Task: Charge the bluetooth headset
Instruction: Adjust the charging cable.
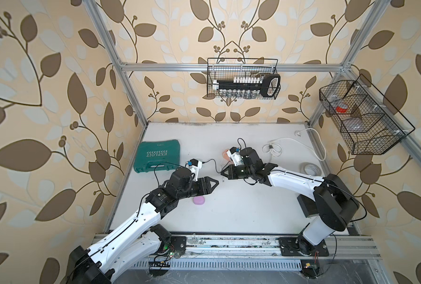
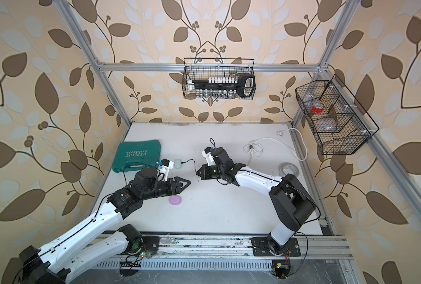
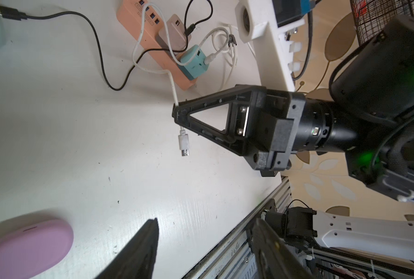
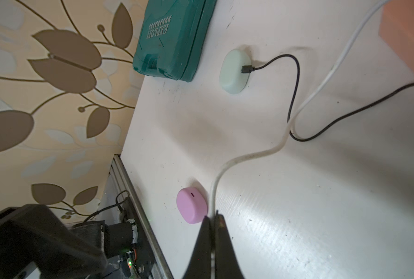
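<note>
A pink earbud case lies on the white table beside my left forearm. My right gripper is shut on a white charging cable. Its small plug hangs free below the fingertips, above the table. The cable runs back to a teal adapter on an orange power strip. My left gripper faces the right one from close by, open and holding nothing.
A mint case has a black cable plugged into it. A green tool case sits at the left. A tape roll and a coiled white cord lie at the right. Wire baskets hang on the walls.
</note>
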{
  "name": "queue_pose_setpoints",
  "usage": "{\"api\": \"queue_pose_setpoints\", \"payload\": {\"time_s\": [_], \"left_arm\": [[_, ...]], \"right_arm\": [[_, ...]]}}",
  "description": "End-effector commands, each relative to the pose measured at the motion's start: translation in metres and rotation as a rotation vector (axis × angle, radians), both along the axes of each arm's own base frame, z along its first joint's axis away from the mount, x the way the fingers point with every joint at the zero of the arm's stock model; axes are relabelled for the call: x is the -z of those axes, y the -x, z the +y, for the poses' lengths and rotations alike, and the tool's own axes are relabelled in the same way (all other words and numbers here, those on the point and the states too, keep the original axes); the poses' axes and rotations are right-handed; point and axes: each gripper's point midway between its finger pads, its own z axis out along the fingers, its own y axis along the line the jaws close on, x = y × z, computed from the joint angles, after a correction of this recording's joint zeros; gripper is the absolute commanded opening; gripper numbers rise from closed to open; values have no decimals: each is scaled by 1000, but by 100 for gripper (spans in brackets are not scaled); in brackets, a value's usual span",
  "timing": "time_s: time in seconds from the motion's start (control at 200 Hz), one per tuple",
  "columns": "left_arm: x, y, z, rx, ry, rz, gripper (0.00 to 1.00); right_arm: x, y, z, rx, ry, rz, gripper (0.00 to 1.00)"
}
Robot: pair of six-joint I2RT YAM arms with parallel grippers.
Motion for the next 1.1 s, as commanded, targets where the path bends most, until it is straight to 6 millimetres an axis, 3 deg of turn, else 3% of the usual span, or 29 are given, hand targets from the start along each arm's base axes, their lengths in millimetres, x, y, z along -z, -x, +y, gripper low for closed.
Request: {"api": "queue_pose_setpoints", "payload": {"time_s": [0.0, 0.26, 0.46, 0.805, 1.095], "left_arm": [[-18, -10, -7, 12, 55, -70, 61], [-16, -19, -13, 6, 86, -85, 51], [-25, -30, -17, 0, 128, -121, 48], [-49, -39, -33, 71, 215, -165, 28], [-60, -38, -37, 98, 240, -189, 31]], "right_arm": [[-47, -6, 9, 67, -208, -17, 0], [-71, -3, -1, 138, -336, -38, 0], [-87, 3, 0, 135, -400, -61, 0], [-100, 8, -2, 140, -437, -97, 1], [-100, 9, -1, 142, -460, -94, 1]]}}
